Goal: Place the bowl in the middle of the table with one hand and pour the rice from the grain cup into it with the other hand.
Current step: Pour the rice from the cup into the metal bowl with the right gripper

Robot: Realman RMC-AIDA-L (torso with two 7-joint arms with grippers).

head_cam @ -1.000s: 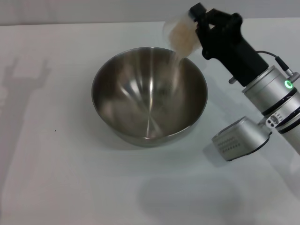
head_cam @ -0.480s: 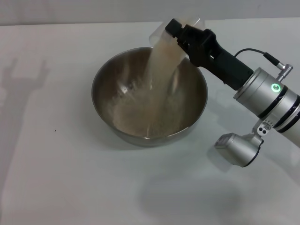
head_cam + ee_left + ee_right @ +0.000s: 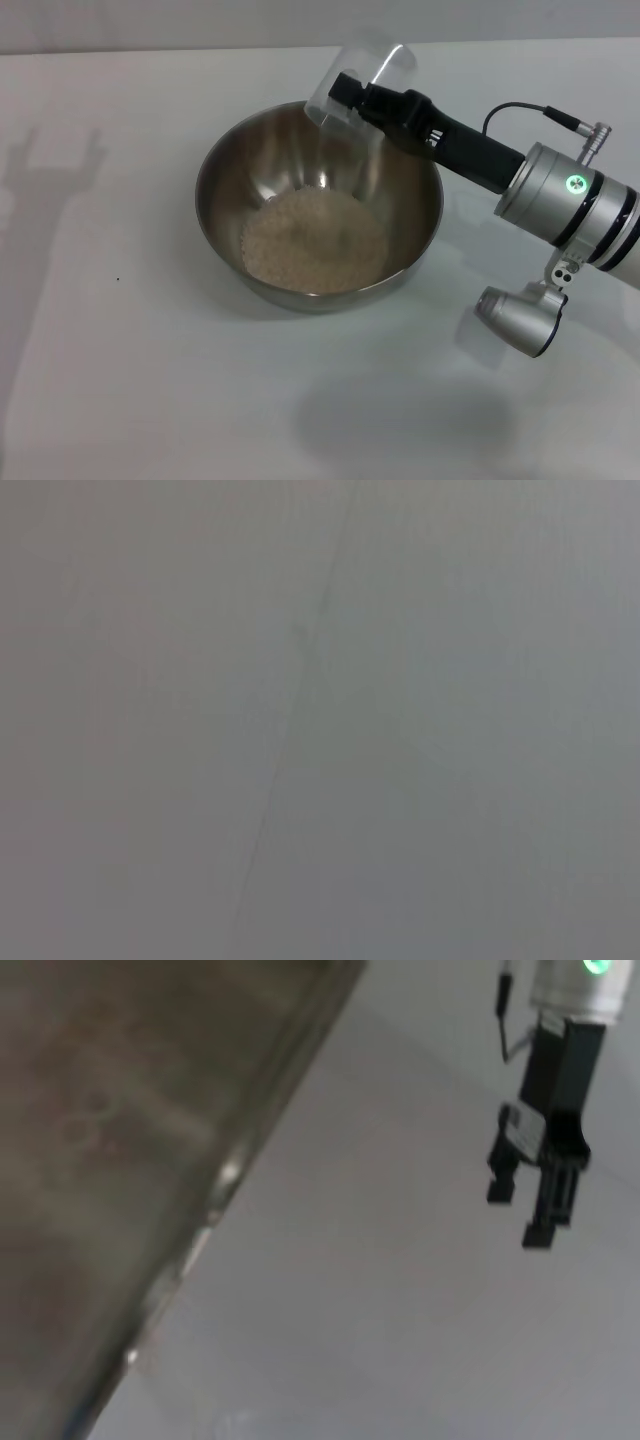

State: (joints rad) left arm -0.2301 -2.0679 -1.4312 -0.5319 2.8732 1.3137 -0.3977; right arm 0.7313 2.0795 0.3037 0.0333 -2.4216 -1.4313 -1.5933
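The steel bowl (image 3: 410, 215) stands in the middle of the white table (image 3: 130, 400), with the rice (image 3: 315, 240) lying in a pale heap on its bottom. My right gripper (image 3: 350, 95) is shut on the clear grain cup (image 3: 380, 65), which is tipped mouth-down over the bowl's far rim and looks empty. The bowl's outer wall (image 3: 120, 1160) fills one side of the right wrist view. My left gripper (image 3: 530, 1210) shows only in that view, hanging open above the table, away from the bowl.
The left arm's shadow (image 3: 50, 170) falls on the table at the far left. The left wrist view shows only a plain grey surface (image 3: 320, 720). The right arm's wrist camera housing (image 3: 520, 315) hangs to the right of the bowl.
The cup has tipped further over and emptied. The rice that was streaming down now lies settled in the bowl. The right arm has rotated and shifted slightly left.
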